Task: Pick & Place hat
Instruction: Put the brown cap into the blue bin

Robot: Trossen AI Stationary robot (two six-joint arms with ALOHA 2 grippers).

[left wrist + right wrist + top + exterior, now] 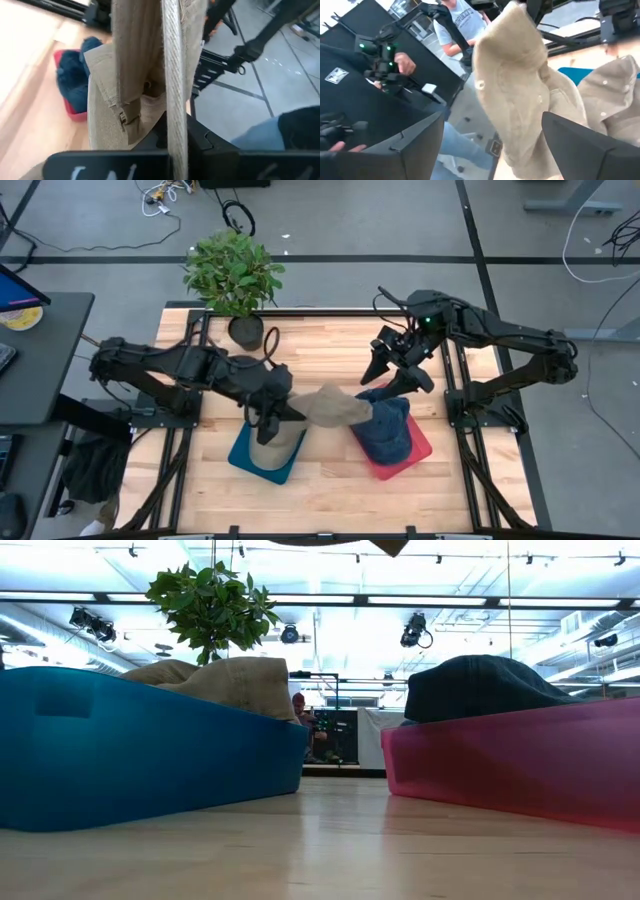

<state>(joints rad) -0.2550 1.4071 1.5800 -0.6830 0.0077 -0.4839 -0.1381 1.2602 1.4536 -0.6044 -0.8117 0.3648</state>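
Beige fabric hat [335, 408]: lifted above table, between blue rectangular plastic bin [262, 461] and red rectangular plastic bin [408, 452], brim pinched in my left gripper [272, 417], fingers clamped on fabric edge. Second beige fabric hat [277, 442] lying in blue bin. Dark navy fabric hat [386, 428] resting in red bin. My right gripper [397, 375]: hovering above red bin's far side, fingers spread, grasping nothing. Potted green leafy plant [234, 277] at far edge of light wooden table [330, 490]. Person [456, 24] visible beyond table in right wrist view.
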